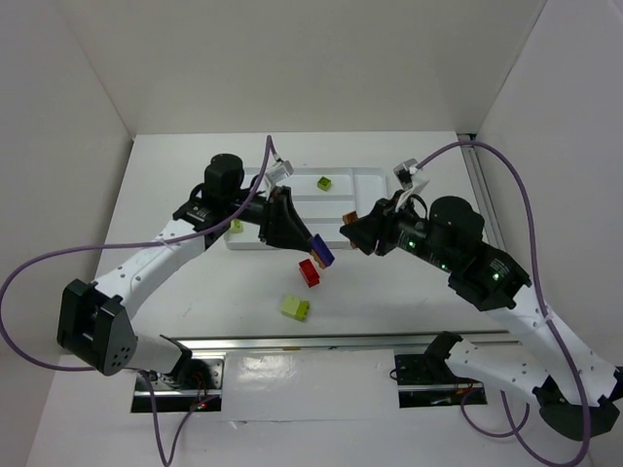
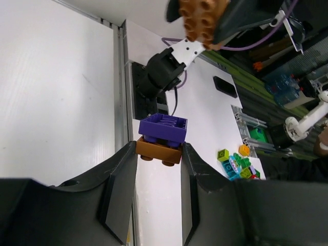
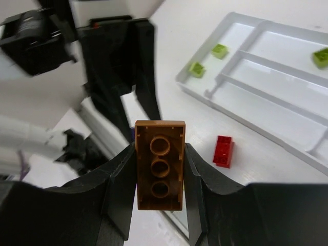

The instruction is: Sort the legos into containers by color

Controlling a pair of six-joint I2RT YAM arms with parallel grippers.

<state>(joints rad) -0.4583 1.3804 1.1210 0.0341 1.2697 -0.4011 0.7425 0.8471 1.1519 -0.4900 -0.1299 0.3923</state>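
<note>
My left gripper (image 1: pixel 313 249) is shut on a small stack, a purple brick (image 2: pixel 163 128) on a brown brick (image 2: pixel 159 151), held above the table in front of the white tray (image 1: pixel 375 177). My right gripper (image 1: pixel 348 228) is shut on a brown-orange brick (image 3: pixel 159 165), held over the tray's front edge; it also shows in the left wrist view (image 2: pixel 202 18). A red brick (image 1: pixel 310 272) and a larger pale yellow-green brick (image 1: pixel 295 307) lie on the table. Lime bricks sit in the tray (image 1: pixel 324 182) (image 1: pixel 235 226); the right wrist view shows three (image 3: pixel 196 69) (image 3: pixel 220 50) (image 3: pixel 321 56).
An aluminium rail (image 1: pixel 321 341) runs along the table's near edge, by the arm bases. White walls close in the table at the left, back and right. The two grippers are close together, facing each other. A pile of other bricks (image 2: pixel 238 164) lies on the white surface beyond the rail and arm bases.
</note>
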